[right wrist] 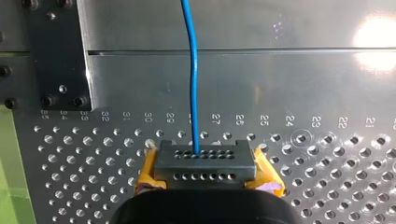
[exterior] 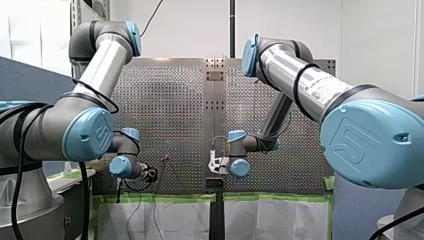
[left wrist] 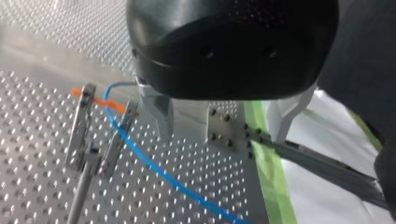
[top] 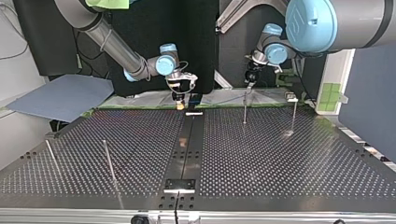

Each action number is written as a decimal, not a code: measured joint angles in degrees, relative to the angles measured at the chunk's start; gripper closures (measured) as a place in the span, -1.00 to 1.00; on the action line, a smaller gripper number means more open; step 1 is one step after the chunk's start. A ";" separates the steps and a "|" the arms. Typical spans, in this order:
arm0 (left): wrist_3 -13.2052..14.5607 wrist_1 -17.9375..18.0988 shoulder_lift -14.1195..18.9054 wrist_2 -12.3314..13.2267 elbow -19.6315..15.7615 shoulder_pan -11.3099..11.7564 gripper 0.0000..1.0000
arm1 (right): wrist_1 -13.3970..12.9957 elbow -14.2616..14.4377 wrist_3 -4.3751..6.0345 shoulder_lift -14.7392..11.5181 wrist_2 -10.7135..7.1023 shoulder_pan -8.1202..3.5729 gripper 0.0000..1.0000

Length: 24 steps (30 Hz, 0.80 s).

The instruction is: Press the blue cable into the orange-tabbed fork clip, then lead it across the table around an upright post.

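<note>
The blue cable lies in the orange-tabbed fork clip. In the left wrist view it passes between the two prongs just under the orange tab, then runs off over the counter toward 5 o'clock. So the pressing-in looks done, or nearly so; how deep the cable sits I cannot tell.

My left gripper hangs just beside the clip, at its 3 o'clock, with its jaws wide apart and holding nothing. In the right wrist view the cable comes straight down from 12 o'clock and ends in my right gripper. Its jaws, which have yellow pads, look closed on the cable.

The second part of the task is left to do. In the top view my right gripper sits at the counter's 12 o'clock edge. An upright post at 8 o'clock stands well apart from it, with no cable around it.
</note>
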 joint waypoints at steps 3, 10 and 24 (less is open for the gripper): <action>1.15 0.12 0.12 1.34 -0.19 0.05 -1.00 | 0.01 0.00 0.00 0.02 -0.02 -0.01 1.00; 1.10 2.21 2.22 3.76 -2.42 1.44 -1.00 | -0.02 -0.01 0.00 0.15 -0.04 -0.03 1.00; -5.27 8.15 8.95 1.98 -6.77 0.03 -1.00 | -0.09 0.00 0.02 0.31 -0.38 0.25 1.00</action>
